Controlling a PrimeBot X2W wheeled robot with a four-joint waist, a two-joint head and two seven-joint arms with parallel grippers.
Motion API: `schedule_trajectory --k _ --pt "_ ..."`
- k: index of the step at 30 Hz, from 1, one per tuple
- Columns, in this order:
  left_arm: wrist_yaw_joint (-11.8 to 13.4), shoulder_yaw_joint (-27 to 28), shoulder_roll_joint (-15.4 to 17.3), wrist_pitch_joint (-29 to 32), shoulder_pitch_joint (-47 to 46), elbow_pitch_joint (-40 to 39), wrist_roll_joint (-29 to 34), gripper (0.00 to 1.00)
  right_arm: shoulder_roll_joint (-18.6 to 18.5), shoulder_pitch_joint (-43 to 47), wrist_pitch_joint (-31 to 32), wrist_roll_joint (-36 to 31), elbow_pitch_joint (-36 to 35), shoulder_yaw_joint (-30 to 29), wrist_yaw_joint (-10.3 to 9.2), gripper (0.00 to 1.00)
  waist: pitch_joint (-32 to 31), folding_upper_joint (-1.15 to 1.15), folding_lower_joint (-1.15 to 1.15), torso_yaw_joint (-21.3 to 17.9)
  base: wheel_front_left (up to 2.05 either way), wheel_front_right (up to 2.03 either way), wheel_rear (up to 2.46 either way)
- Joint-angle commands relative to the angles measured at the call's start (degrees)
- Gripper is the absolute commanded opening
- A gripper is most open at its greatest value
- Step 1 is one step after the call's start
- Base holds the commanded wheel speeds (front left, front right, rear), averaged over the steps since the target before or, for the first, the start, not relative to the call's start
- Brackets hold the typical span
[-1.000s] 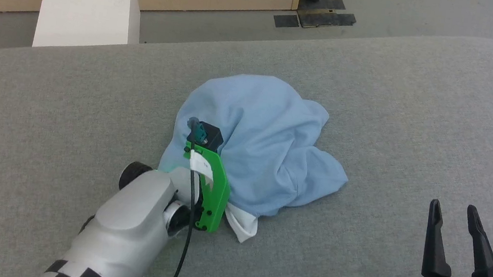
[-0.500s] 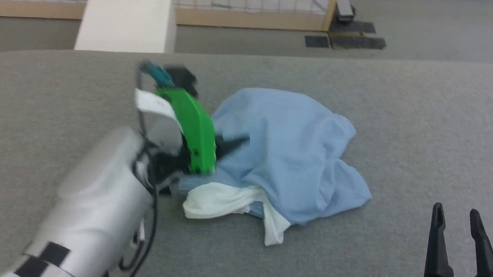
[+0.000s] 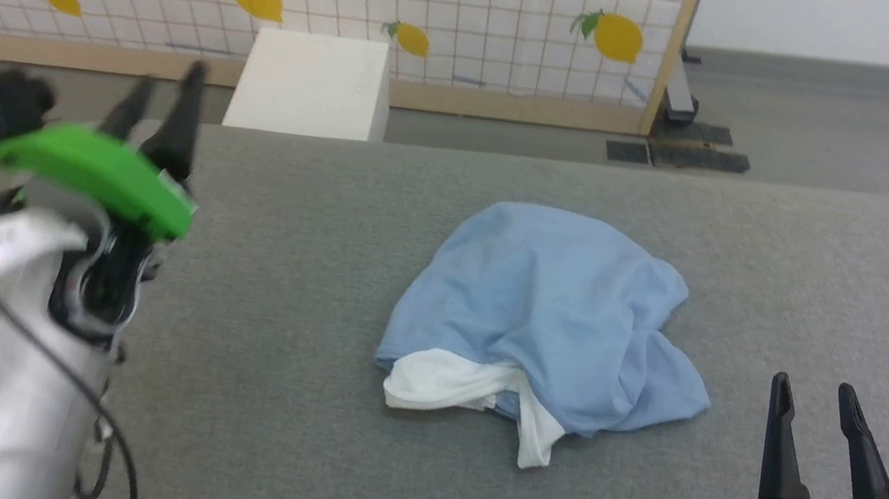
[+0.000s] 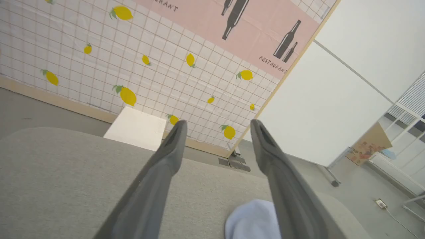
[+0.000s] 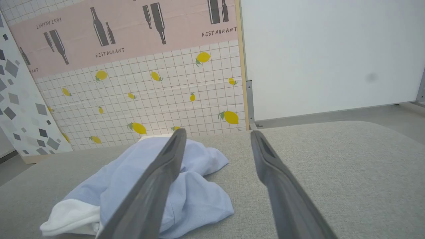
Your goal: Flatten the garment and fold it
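The garment (image 3: pixel 546 323) lies crumpled in a heap on the grey table (image 3: pixel 320 285), light blue with white cloth showing at its near edge. The right wrist view has the garment (image 5: pixel 196 186) ahead to the left, and a corner of the garment (image 4: pixel 252 220) shows low in the left wrist view. My left gripper (image 3: pixel 165 88) is raised at the far left, well clear of the cloth, fingers open and empty. My right gripper (image 3: pixel 811 397) stands open and empty at the lower right, just right of the heap.
A white box (image 3: pixel 311 86) stands on the floor behind the table's far edge. Behind it runs a lemon-patterned partition (image 3: pixel 442 9) with a wooden frame. Bare grey tabletop surrounds the heap on all sides.
My left gripper let go of the garment and lifted away to the left, opening. The cloth dropped back into a heap. The head camera tilted up. The right gripper shifted slightly.
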Motion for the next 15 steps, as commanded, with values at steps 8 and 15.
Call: schedule_trajectory --k 8,15 --pt "2.6 -1.7 3.6 -14.5 13.9 -5.4 12.5 1.0 0.0 -1.0 -0.3 -1.2 0.6 -0.2 -0.09 1.0 -1.7 0.23 0.0 1.7 0.0 0.0 0.0" --pt "3.2 -5.0 4.3 -16.1 21.1 -7.0 18.3 1.0 0.0 -0.7 -0.3 -1.6 0.5 -0.1 -0.09 1.0 -1.2 0.23 0.0 1.8 0.0 0.0 0.0"
